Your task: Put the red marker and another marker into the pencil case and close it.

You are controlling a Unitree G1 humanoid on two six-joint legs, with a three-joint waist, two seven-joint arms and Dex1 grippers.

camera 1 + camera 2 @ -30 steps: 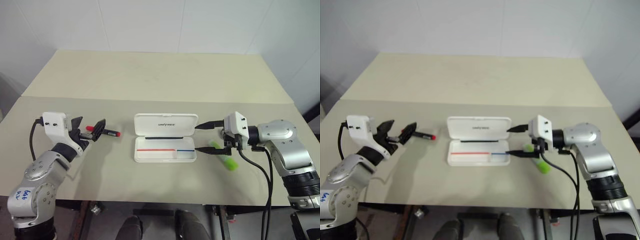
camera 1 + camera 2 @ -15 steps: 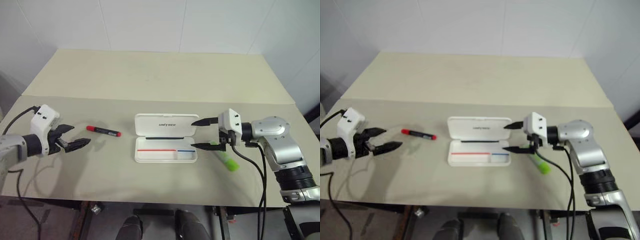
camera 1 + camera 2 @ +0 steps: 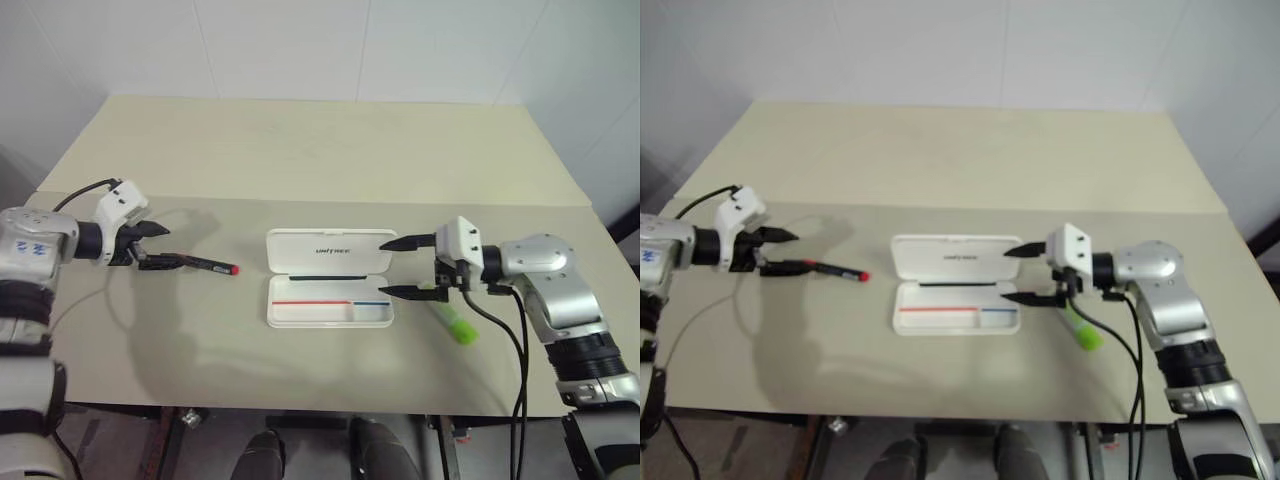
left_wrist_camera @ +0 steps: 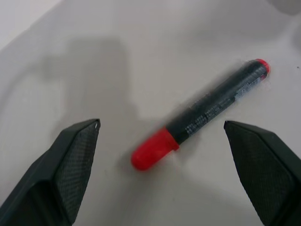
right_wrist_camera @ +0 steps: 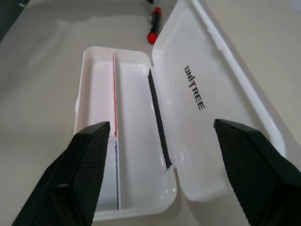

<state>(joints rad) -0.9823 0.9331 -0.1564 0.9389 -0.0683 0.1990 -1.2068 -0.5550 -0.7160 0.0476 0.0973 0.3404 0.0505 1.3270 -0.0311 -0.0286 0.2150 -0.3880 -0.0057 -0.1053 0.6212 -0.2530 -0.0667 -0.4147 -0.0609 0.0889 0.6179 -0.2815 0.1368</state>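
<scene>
Markers both out on the beige table (image 3: 300, 150), and the pencil case (image 3: 329, 290) lies open at the centre of the head view, its lid laid flat toward the upper side of the frame, its tray with the red and blue stripe toward the lower side. At middle left of the frame, the left gripper (image 3: 155, 246) sits with its two black fingers spread wide, holding nothing, its tips right at the near end of the red marker (image 3: 205, 264). That marker lies flat on the table, pointing toward the case but well apart from it. From the left wrist, the red marker (image 4: 200, 114) lies diagonally between the two parted fingers, touching neither. Over at middle right, the right gripper (image 3: 408, 266) is spread wide and empty too, its fingers level at the case's right end, one by the lid, one by the tray. Just beyond it, the green marker (image 3: 452, 320) rests on the table beside the case's right end.
</scene>
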